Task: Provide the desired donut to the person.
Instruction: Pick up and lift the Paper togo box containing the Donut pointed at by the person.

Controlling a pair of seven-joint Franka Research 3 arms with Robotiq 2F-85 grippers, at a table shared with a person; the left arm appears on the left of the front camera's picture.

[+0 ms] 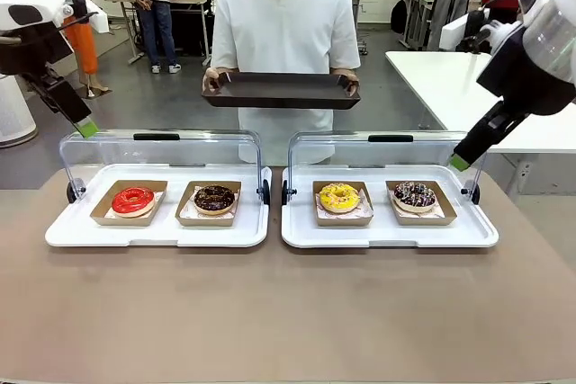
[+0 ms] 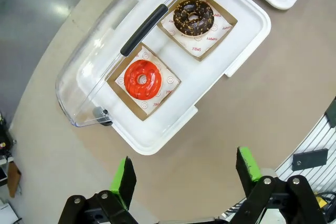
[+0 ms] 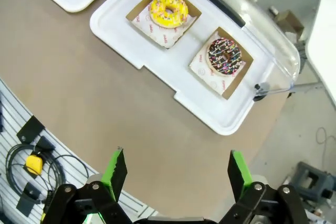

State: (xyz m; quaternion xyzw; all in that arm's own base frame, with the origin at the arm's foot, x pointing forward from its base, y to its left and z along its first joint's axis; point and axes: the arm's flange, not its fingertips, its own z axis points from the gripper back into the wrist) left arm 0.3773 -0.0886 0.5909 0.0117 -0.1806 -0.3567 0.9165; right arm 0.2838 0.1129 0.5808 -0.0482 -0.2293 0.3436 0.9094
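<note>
Left wrist view, then right: my left fingers and right fingers spread empty; donuts likely soft, icing fragile; I would grip a cardboard tray by its rim.

Table, left tray, right tray, seemingly plastic

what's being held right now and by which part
The left gripper and right gripper are open and hold nothing. The person holds a dark tray by its two short ends, one hand on each.
</note>
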